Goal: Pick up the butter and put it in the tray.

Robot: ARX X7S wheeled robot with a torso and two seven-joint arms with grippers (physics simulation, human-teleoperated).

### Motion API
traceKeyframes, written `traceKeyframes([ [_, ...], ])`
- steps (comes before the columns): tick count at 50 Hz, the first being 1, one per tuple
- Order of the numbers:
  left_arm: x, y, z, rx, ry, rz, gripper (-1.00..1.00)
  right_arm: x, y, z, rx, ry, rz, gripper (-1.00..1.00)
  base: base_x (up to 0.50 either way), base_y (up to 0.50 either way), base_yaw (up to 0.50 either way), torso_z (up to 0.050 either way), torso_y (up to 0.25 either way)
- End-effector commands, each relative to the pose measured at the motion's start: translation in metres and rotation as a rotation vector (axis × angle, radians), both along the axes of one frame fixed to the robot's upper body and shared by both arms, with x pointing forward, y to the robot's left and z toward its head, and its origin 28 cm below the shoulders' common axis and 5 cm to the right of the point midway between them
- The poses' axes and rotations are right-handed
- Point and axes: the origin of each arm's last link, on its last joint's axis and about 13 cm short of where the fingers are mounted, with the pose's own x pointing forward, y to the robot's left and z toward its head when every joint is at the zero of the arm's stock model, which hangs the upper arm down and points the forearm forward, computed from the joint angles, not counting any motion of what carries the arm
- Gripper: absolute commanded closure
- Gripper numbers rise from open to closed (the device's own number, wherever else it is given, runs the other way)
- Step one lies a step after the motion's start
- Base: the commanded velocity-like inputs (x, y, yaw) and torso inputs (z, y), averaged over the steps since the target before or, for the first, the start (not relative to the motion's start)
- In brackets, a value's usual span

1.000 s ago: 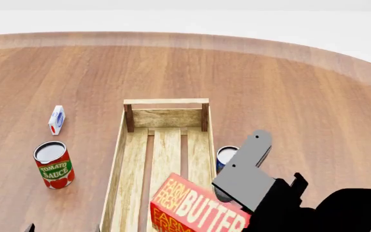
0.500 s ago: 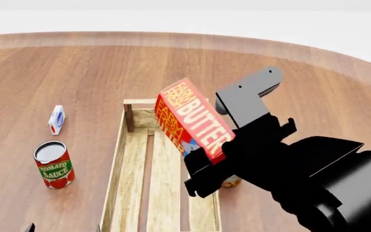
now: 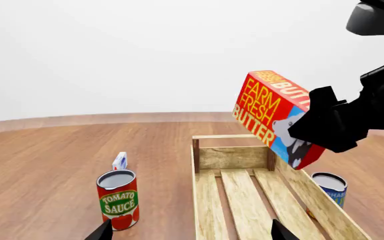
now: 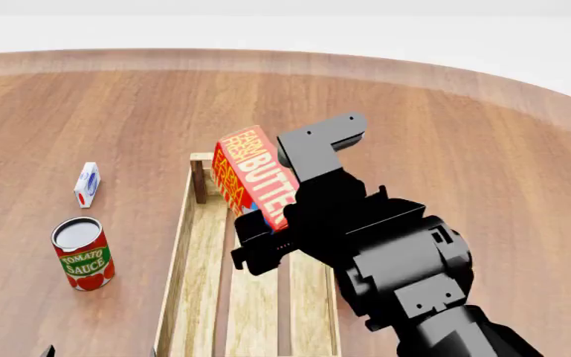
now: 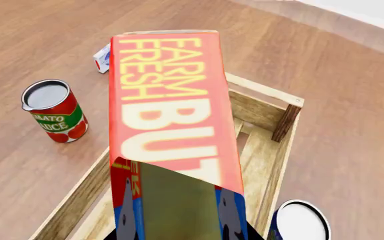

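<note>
Hanging tilted above the tray's (image 4: 199,245) far end, the butter (image 4: 253,175) is sitting clamped in the right gripper (image 4: 271,223), its long axis slanting up and away toward the table's far edge. The slatted floor is lying directly beneath, unobstructed. The tomato sauce can (image 4: 83,253) and small carton (image 4: 86,184) are standing well apart toward the left edge; the blue can (image 3: 329,186) is sitting just outside the tray's right wall. The left gripper's (image 3: 188,232) fingertips are showing spread, holding nothing.

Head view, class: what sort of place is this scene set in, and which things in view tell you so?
Probably a simulated tabletop test scene, not a real kitchen: a round wooden table against blank white, with groceries such as the butter and tomato sauce can around a wooden tray.
</note>
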Motion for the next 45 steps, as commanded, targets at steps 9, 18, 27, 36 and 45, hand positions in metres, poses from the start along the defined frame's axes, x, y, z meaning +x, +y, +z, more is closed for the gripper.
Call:
traceKeyframes([
  [9,0.000,0.001,0.000,-0.001,-0.001,-0.006,-1.00,0.000,0.013,-0.041,-0.023,0.092,-0.022,1.00,0.00,0.00,0.00,0.000,0.001],
  [18,-0.001,0.001,0.000,0.001,-0.001,-0.007,-1.00,-0.007,0.014,-0.057,-0.037,0.140,-0.009,1.00,0.00,0.00,0.00,0.001,0.001],
  [27,-0.001,0.001,0.001,0.001,-0.001,-0.006,-1.00,-0.014,0.014,-0.072,-0.051,0.178,0.007,1.00,0.00,0.00,0.00,0.000,0.001],
  [36,-0.002,0.000,0.001,0.000,-0.001,-0.008,-1.00,-0.019,0.013,-0.080,-0.073,0.212,0.029,1.00,0.00,0.00,0.00,0.000,0.000],
  [45,-0.003,-0.002,0.002,-0.001,-0.002,-0.007,-1.00,-0.021,0.012,-0.083,-0.083,0.225,0.044,1.00,0.00,0.00,0.00,0.001,0.001],
])
